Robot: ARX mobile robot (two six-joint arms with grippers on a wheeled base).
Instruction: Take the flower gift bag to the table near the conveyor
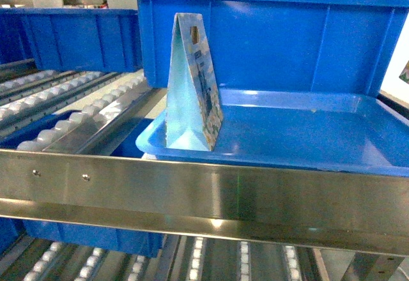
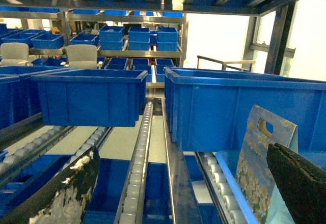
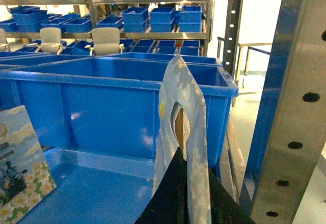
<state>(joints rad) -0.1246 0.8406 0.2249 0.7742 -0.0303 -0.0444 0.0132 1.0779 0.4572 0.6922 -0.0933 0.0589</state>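
Starting at the left, the conveyor (image 1: 70,124) shows lanes of white rollers running back between blue bins. The left gripper (image 2: 183,152) hangs over these lanes with its worn dark fingers (image 2: 66,193) spread wide apart, holding nothing. Further right, the flower gift bag (image 1: 192,83) stands upright at the near left corner of a blue tray (image 1: 307,140), in front of a large blue bin (image 1: 287,45). Rightmost, the right gripper (image 3: 186,183) is clamped on a second flowered bag (image 3: 188,107), held upright beside a steel post (image 3: 295,107).

Head camera looks slightly down, close to the flower gift bag (image 1: 192,86); both wrist cameras face it level.
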